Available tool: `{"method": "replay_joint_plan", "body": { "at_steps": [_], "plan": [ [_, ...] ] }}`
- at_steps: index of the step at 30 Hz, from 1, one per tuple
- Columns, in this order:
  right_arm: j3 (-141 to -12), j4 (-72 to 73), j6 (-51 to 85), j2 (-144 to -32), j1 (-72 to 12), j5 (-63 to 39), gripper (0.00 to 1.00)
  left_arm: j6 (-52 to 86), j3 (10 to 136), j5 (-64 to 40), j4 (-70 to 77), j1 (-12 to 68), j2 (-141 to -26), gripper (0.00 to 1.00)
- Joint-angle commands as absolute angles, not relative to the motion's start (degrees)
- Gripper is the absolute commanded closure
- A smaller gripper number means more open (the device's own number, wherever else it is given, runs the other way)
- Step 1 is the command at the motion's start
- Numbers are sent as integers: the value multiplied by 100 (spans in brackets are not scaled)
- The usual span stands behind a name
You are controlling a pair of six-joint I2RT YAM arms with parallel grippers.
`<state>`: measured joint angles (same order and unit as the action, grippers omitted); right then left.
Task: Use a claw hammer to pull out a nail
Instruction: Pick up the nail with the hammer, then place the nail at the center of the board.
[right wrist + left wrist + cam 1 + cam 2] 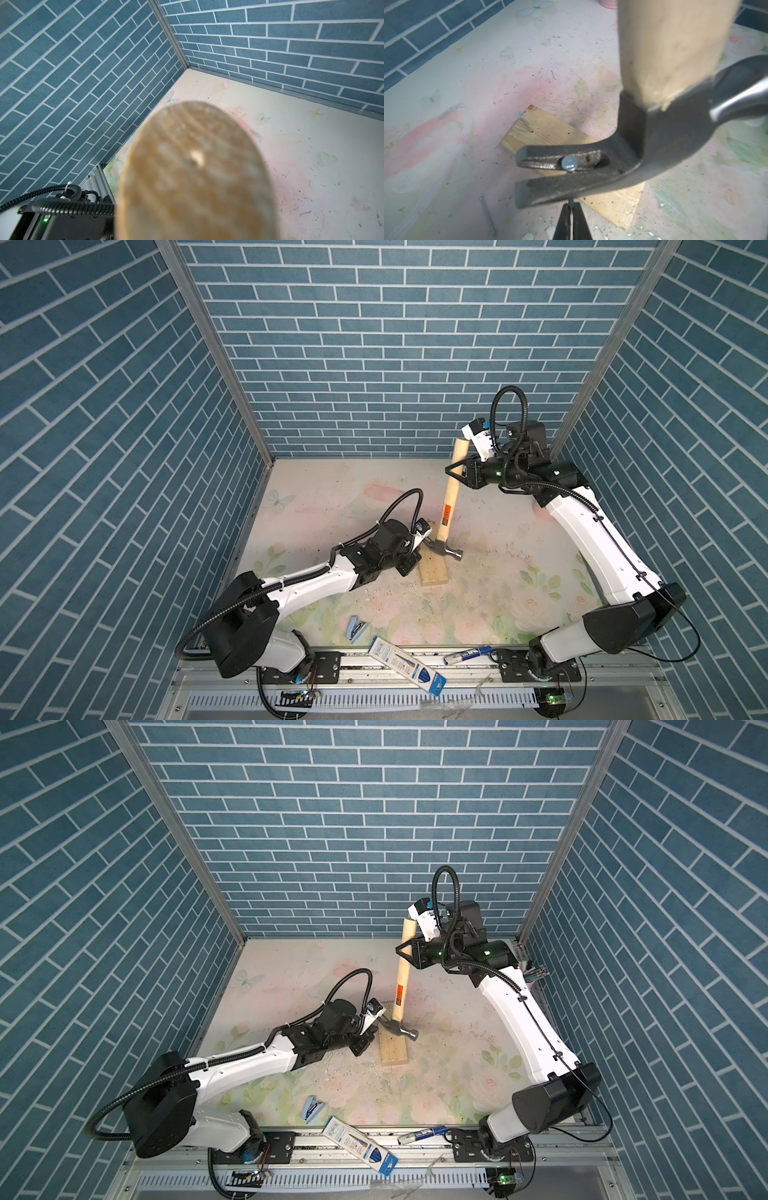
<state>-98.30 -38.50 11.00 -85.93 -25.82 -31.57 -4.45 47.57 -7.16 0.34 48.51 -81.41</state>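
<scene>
The claw hammer is held in the air above the flowered table [332, 497], nearly upright with its steel head over the wooden block [434, 577]. The right gripper [456, 472] clamps the handle near its top end. The left gripper [571, 209] has its fingers pressed together close by the claw; whether they pinch anything cannot be told. 1 nail [569, 163] sits with its head in the claw's slot.

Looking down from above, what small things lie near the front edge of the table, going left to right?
Light blue stapler → white-and-blue pen box → blue-and-white marker.
</scene>
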Motion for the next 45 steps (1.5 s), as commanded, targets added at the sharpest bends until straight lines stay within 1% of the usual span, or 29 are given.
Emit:
{"method": "replay_joint_plan", "body": {
  "at_steps": [1,4,7,10,14,18,24,36,40,45],
  "plan": [
    [-9853,-3480,1724,-8560,-2628,-3636,100,-439,5060,-907,550,4896,-7991,92],
    [-9855,-3532,1715,-8536,-2628,-3633,100,-565,5114,-38,292,4896,-7993,89],
    [-9853,-3585,1697,-8519,-2628,-3630,100,-693,5128,610,156,4891,-7979,89],
    [-9853,-3621,1688,-8508,-2628,-3621,100,-821,5149,925,96,4896,-7946,88],
    [-9853,-3634,1679,-8493,-2628,-3604,100,-902,5202,969,34,4896,-7987,89],
    [-9863,-3644,1666,-8490,-2629,-3600,100,-923,5219,954,-6,4896,-8006,92],
    [-9818,-3613,1670,-8490,-2628,-3600,100,-898,5234,877,9,4896,-7981,100],
    [-9694,-3624,1653,-8508,-2631,-3563,100,-735,5208,1244,123,4856,-7882,100],
    [-9639,-3710,1535,-8393,-2639,-3227,100,-405,5289,1323,-113,4682,-7941,100],
    [-8989,-3260,1476,-7972,-2646,-2758,100,330,5298,1002,-538,4296,-8039,100]
  ]
}}
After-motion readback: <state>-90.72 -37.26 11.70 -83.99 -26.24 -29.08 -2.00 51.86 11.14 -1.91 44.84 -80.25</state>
